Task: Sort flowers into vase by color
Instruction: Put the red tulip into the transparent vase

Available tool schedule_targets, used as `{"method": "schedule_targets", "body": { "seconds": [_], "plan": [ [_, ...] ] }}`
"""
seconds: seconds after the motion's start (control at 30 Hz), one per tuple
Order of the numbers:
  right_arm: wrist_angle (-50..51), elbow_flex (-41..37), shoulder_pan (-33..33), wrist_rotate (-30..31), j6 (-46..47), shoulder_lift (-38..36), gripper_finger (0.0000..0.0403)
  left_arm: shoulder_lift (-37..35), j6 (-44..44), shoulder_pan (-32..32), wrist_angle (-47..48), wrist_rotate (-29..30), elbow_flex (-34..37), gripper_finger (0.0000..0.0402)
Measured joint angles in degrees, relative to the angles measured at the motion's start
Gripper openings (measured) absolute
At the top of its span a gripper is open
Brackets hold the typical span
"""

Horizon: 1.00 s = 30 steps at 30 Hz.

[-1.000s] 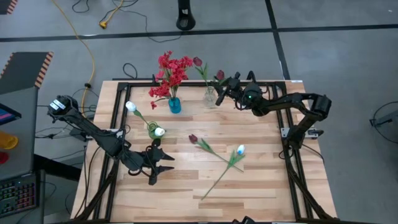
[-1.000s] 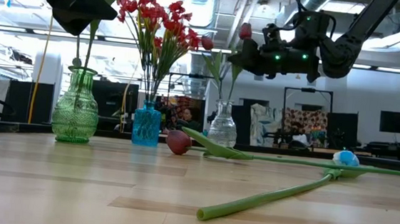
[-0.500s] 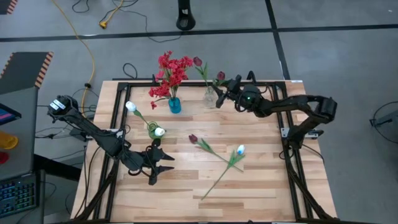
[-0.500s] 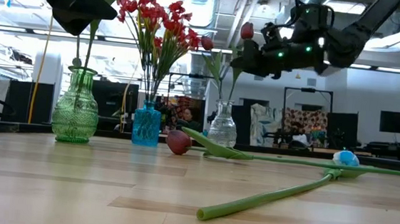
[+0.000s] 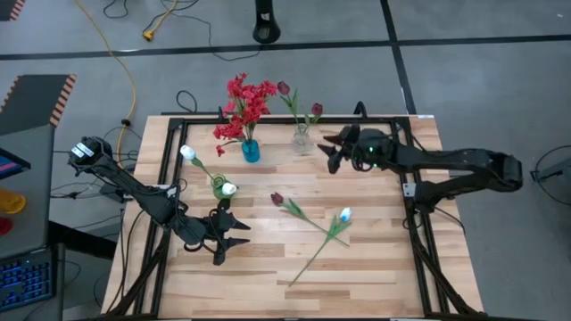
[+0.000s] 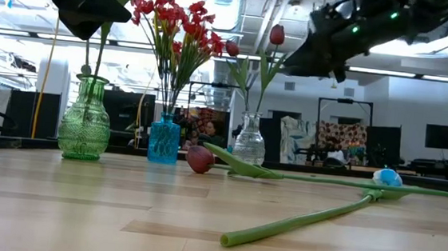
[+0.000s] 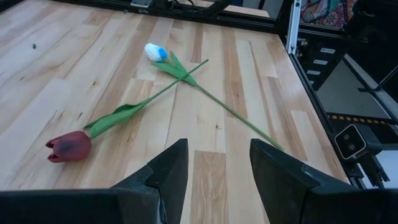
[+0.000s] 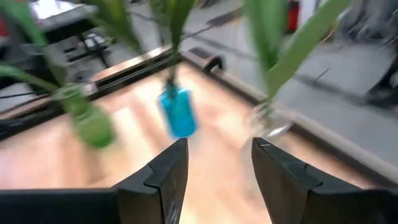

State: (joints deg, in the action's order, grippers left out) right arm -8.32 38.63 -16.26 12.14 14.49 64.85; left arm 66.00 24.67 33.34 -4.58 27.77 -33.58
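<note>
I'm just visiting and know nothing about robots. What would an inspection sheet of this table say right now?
Surface: wooden table in a black frame.
Job's things: red flowers in the blue vase; maroon tulips in the clear vase; white tulips in the green vase; one maroon tulip and one white tulip lie crossed on the table.
Clutter: nothing seen.
Grippers: left gripper open, empty, near the front left; right gripper open, empty, beside the clear vase.
Cables: yellow cable and black cables on the floor.
Surroundings: grey floor, workshop room behind.
</note>
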Motion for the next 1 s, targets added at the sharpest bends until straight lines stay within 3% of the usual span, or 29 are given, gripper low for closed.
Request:
{"method": "schedule_targets", "body": {
  "seconds": [0.23,0.5,0.7,1.0],
  "plan": [
    [3.59,0.00,10.83,-0.05,6.51,0.95,0.0205,0.00,0.58,0.00,0.00,-0.07,0.00,0.0160],
    [2.58,0.00,22.60,0.76,9.61,11.46,0.0205,0.00,1.44,0.00,-0.02,-0.09,0.00,0.0160],
    [-1.21,0.00,27.38,1.22,15.94,21.85,0.0205,0.01,1.46,0.00,-0.03,-0.09,0.02,0.0160],
    [-3.96,6.72,30.04,1.84,15.50,34.89,0.0205,0.00,1.67,0.00,-0.07,-0.11,0.02,0.0160]
  ]
}}
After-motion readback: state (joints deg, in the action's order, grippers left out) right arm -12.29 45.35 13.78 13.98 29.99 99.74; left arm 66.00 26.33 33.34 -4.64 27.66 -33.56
